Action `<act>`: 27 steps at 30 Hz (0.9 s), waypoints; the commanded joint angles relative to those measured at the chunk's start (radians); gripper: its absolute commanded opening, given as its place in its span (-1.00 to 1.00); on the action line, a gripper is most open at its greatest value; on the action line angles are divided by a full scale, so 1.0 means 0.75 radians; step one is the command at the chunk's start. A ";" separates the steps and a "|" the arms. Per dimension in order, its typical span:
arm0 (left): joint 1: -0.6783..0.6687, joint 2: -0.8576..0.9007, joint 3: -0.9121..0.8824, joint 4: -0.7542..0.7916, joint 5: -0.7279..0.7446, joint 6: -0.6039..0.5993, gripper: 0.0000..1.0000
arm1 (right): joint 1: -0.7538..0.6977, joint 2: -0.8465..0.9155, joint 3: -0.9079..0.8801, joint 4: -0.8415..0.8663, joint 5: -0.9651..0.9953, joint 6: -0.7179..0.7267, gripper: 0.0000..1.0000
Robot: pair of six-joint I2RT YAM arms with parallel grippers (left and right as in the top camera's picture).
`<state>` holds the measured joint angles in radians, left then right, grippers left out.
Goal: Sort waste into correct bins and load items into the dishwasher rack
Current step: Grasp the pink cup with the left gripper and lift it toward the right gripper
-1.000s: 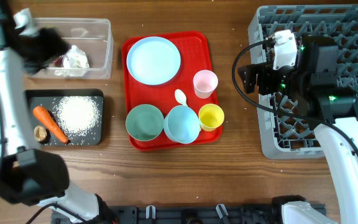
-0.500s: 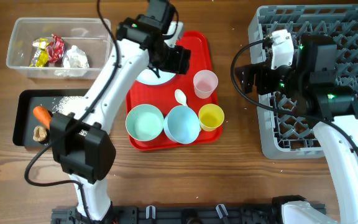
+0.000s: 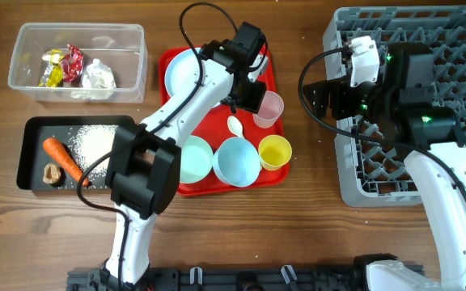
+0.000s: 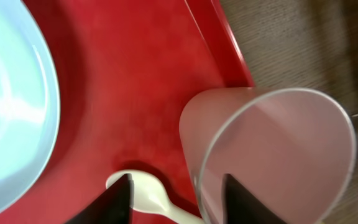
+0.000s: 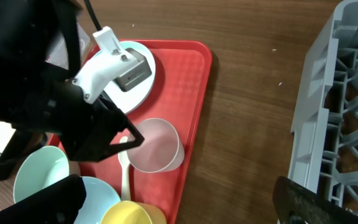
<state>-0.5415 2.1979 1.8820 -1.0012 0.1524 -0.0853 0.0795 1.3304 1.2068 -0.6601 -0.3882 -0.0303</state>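
Observation:
My left gripper (image 3: 249,100) is low over the red tray (image 3: 257,58) at the pink cup (image 3: 269,109). In the left wrist view the gripper (image 4: 178,202) is open. One finger is inside the cup (image 4: 278,155) and the other is outside, over the white spoon (image 4: 145,190), so the cup's wall stands between them. A light blue plate (image 3: 186,73), green bowl (image 3: 192,158), blue bowl (image 3: 237,162) and yellow cup (image 3: 275,151) are on the tray. My right gripper (image 3: 320,101) is open and empty, above the table at the grey dishwasher rack's (image 3: 459,121) left edge.
A clear bin (image 3: 23,36) with wrappers stands at the back left. A black tray (image 3: 31,153) below it holds a carrot (image 3: 61,158), rice and a nut. The rack fills the right side. Bare wood lies between tray and rack.
My left arm has swung from the clear bin at the far left across to the red tray and come down at the pink cup. My right arm has barely moved.

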 commanded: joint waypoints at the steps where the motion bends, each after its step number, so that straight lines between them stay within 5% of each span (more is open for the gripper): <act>1: 0.003 0.030 -0.006 0.045 -0.011 -0.001 -0.54 | 0.002 0.019 0.014 0.006 0.009 0.009 0.97; 6: 0.000 0.115 -0.006 0.074 -0.009 -0.037 -0.59 | 0.002 0.019 0.014 0.007 0.010 0.010 0.98; 8: 0.000 0.125 -0.006 0.075 -0.006 -0.037 -0.92 | 0.002 0.019 0.014 0.013 0.010 0.010 0.97; 13: 0.051 0.087 -0.005 0.069 0.030 -0.174 -0.92 | -0.013 0.019 0.014 0.040 0.008 0.119 0.91; 18: 0.256 -0.187 -0.004 0.079 0.641 -0.175 -0.92 | -0.154 0.019 0.014 0.102 -0.277 0.153 0.97; 22: 0.397 -0.275 -0.004 0.237 1.457 -0.041 -0.92 | -0.224 0.037 0.014 0.244 -0.833 0.146 0.99; 27: 0.364 -0.274 -0.005 0.238 1.567 0.140 -0.92 | -0.138 0.142 0.014 0.457 -1.184 0.264 0.99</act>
<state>-0.2413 1.9873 1.8793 -0.8249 1.2076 -0.0822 -0.0647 1.3911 1.2068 -0.3439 -1.0885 0.1223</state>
